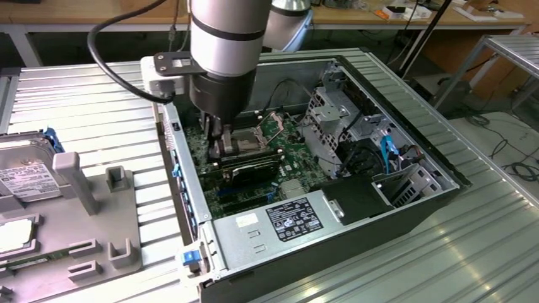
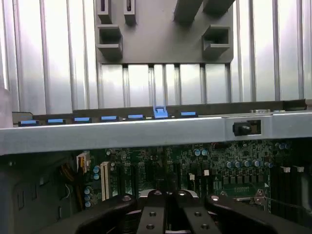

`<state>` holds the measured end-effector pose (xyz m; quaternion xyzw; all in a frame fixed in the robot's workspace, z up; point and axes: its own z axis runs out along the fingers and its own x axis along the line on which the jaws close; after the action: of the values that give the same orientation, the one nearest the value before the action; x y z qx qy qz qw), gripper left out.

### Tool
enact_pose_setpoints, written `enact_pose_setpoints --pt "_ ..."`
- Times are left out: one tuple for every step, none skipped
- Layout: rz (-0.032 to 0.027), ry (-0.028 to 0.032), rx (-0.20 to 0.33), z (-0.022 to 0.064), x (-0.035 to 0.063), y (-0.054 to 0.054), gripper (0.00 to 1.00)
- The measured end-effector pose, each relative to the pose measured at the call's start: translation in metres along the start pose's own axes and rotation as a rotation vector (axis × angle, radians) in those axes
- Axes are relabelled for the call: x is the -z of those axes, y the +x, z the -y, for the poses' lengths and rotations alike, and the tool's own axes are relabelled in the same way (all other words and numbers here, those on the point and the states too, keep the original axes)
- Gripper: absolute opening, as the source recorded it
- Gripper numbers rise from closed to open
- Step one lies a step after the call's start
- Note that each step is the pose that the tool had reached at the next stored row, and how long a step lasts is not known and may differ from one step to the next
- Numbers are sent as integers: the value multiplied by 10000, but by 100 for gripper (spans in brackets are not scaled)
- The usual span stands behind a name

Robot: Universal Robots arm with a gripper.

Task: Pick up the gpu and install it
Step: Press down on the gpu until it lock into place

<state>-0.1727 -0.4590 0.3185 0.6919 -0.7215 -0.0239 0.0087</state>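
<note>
pressing straight down suits the closed gripper above the gpu inside the computer case, judging by its position.

The arm was a silver cylinder with dark bands, ending in a black wrist. A thick black cable looped beside it. The gripper had black fingers studded with small screws.

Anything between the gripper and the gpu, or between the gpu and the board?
Nothing visible. The gripper, fingers shut, is down inside the open case right at one end of the gpu, which already lies across the motherboard. Whether they touch, or the card is fully seated, cannot be told.
</note>
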Motion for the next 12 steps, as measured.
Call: enact_pose_setpoints --pt "-1 -1 0 -31 6 1 11" --pt "0 -1 -5 -65 8 3 11" --pt "1 0 -11 -114 6 5 11" --pt "1 0 -17 -152 4 6 11" --pt "1 0 -21 -174 3 7 11" --pt "1 1 -22 -204 1 8 11" --pt "1 0 -22 -238 0 10 11" --pt "2 2 -23 -249 -7 10 11" --pt "0 0 -21 -250 -7 11 11" --pt "6 -10 -22 -236 -8 10 11" --pt "14 -21 -24 -215 -8 9 11" --pt "19 -22 -22 -203 -9 9 11"
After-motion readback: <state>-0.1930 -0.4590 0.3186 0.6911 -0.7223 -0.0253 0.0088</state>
